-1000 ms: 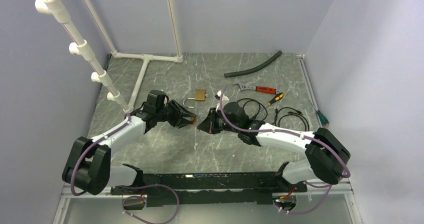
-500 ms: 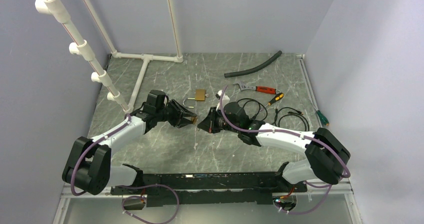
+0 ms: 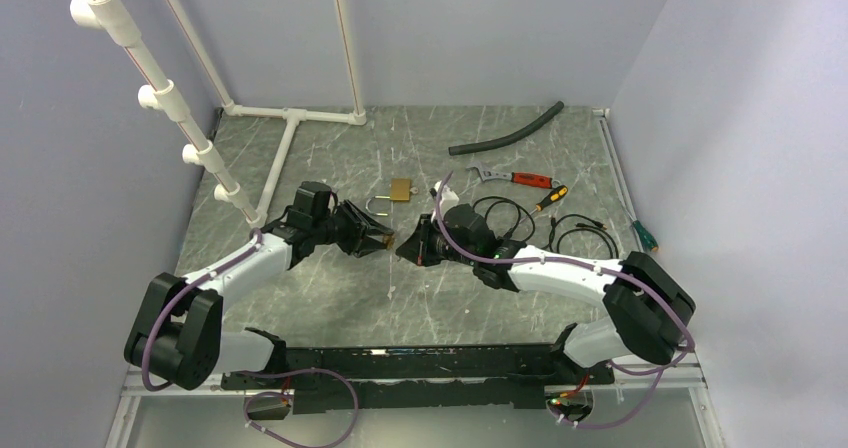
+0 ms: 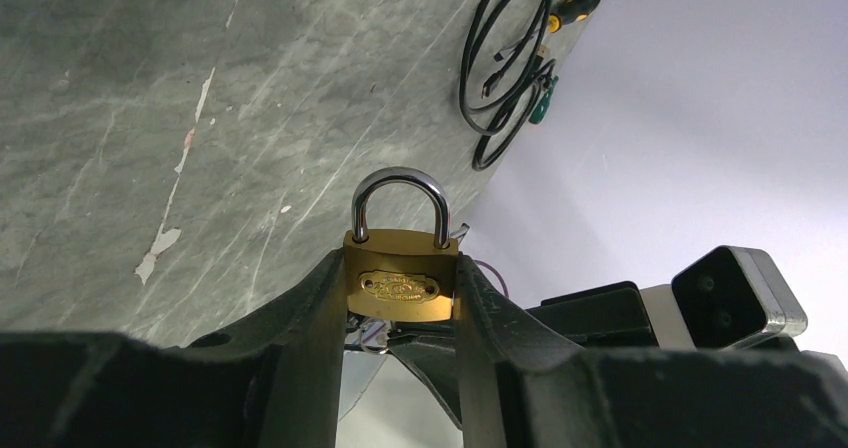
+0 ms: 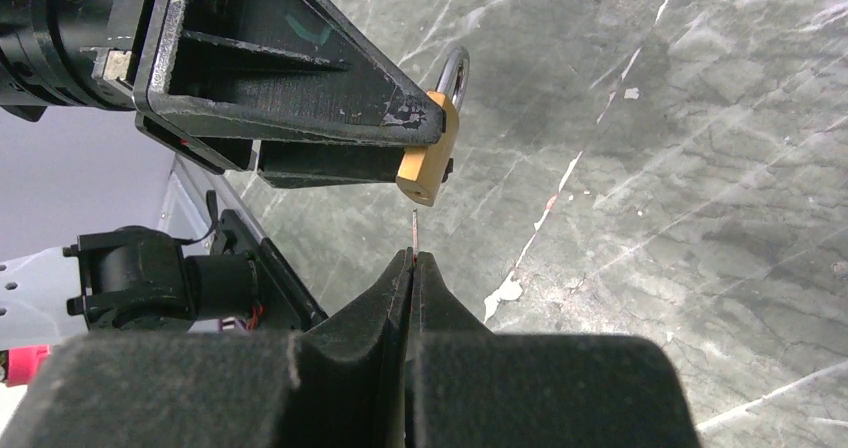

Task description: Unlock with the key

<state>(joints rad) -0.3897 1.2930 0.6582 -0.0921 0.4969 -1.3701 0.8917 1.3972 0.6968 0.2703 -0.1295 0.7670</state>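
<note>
One key (image 5: 415, 233), a thin blade seen edge-on, pinched in the pressed-together fingers of the right gripper (image 5: 412, 265), tip right at the underside of the held padlock (image 4: 398, 286), contact impossible to tell. Two brass padlocks in all: that one clamped by its sides in the left gripper (image 3: 378, 236), shackle closed, oval stamp too small to read; the second padlock (image 3: 398, 190) lying on the table (image 3: 330, 298) just beyond. Farther right, two black cable coils (image 3: 590, 225), two screwdrivers (image 3: 548, 198), one red-handled wrench (image 3: 515, 178), one black hose (image 3: 505, 133).
</note>
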